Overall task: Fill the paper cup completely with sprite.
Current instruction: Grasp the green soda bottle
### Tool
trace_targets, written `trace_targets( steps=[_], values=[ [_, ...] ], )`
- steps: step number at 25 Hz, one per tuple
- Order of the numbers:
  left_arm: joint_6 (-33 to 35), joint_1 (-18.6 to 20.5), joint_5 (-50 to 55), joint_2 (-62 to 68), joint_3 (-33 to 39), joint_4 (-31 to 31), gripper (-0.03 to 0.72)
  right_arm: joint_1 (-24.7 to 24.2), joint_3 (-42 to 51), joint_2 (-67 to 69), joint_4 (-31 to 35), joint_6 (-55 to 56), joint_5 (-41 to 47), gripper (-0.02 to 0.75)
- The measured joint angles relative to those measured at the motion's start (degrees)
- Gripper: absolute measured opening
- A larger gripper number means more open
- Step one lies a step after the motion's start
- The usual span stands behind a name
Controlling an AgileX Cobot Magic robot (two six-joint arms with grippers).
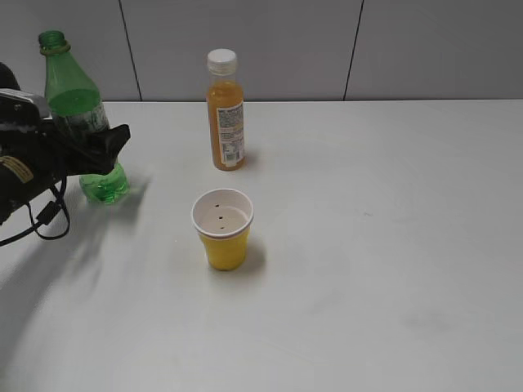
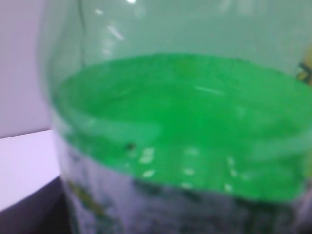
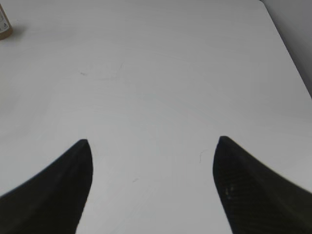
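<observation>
The sprite bottle [image 1: 75,96] is green, translucent and capped, and stands at the far left, leaning a little to the left. My left gripper [image 1: 113,145] is closing around its labelled middle. In the left wrist view the bottle [image 2: 175,112] fills the frame and hides all but part of one finger; green liquid shows above the grey label. The yellow paper cup [image 1: 222,230] stands upright near the table's middle, to the right of the bottle, its white inside speckled and seemingly empty. My right gripper [image 3: 152,161] is open and empty over bare table; it does not show in the exterior view.
An orange juice bottle [image 1: 225,114] with a white cap stands behind the cup; its base shows at the top left of the right wrist view [image 3: 4,25]. The white table [image 1: 384,245] ends at a grey wall behind. Its far edge shows in the right wrist view [image 3: 287,44].
</observation>
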Motion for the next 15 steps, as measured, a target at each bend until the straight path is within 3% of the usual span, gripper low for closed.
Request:
trace_targets(
  steps=[5, 11, 15],
  values=[
    [0.0, 0.0, -0.47, 1.19, -0.53, 0.31, 0.604, 0.0, 0.0, 0.0, 0.0, 0.0, 0.0, 0.594],
    [-0.06, 0.0, -0.54, 1.67, -0.53, 0.35, 0.466, 0.0, 0.0, 0.0, 0.0, 0.0, 0.0, 0.594],
    [-0.06, 0.0, -0.6, 1.67, -0.53, 1.05, 0.456, 0.0, 0.0, 0.0, 0.0, 0.0, 0.0, 0.594]
  ],
)
